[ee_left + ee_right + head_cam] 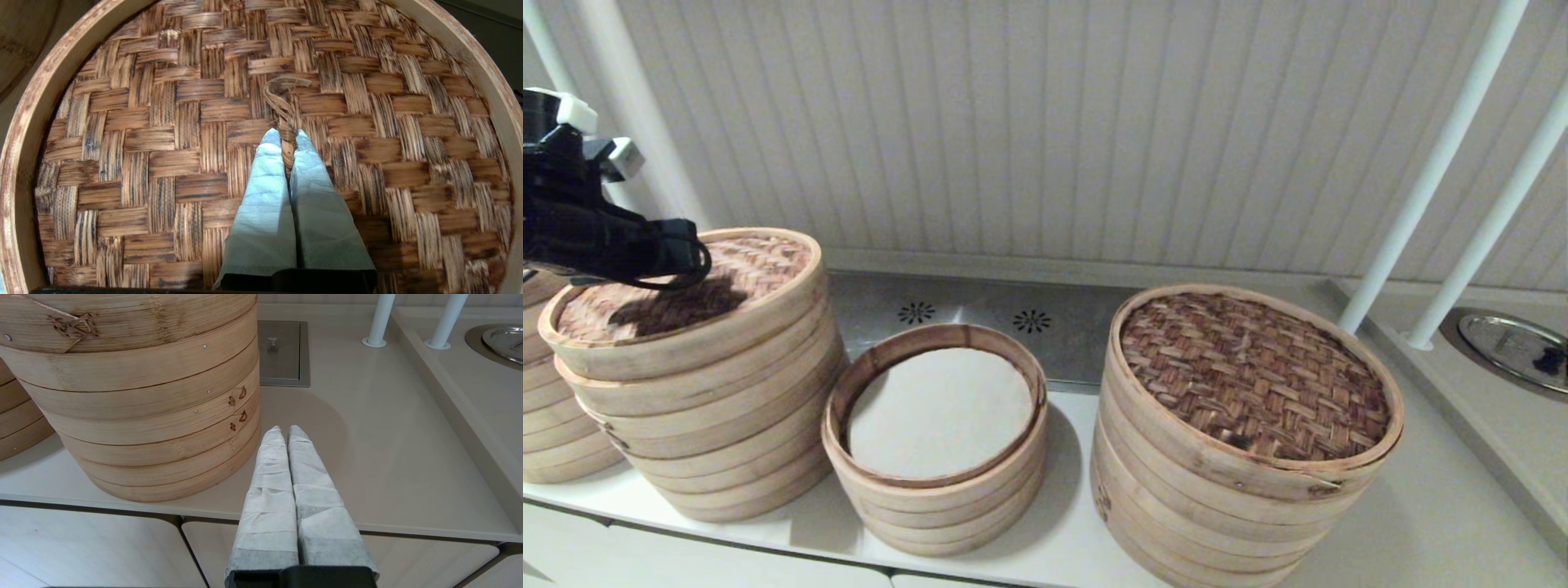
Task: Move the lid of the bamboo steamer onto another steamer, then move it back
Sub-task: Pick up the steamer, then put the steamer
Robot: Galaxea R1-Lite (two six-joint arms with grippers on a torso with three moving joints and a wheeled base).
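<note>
My left gripper (287, 136) is pinched shut on the small loop handle (282, 102) of the bamboo steamer lid (686, 286), which sits on top of the mid-sized steamer stack (703, 408) at my left. The smallest steamer (935, 457) stands uncovered beside it. My right gripper (284, 430) hangs closed and empty near the widest steamer (135, 396)

At the left edge of the head view, the left pincer (690, 253) hides part of the bamboo steamer lid (686, 282), handle included. A further stack (547, 408) is cut off there. The widest steamer (1241, 457) runs off the bottom edge.
</note>
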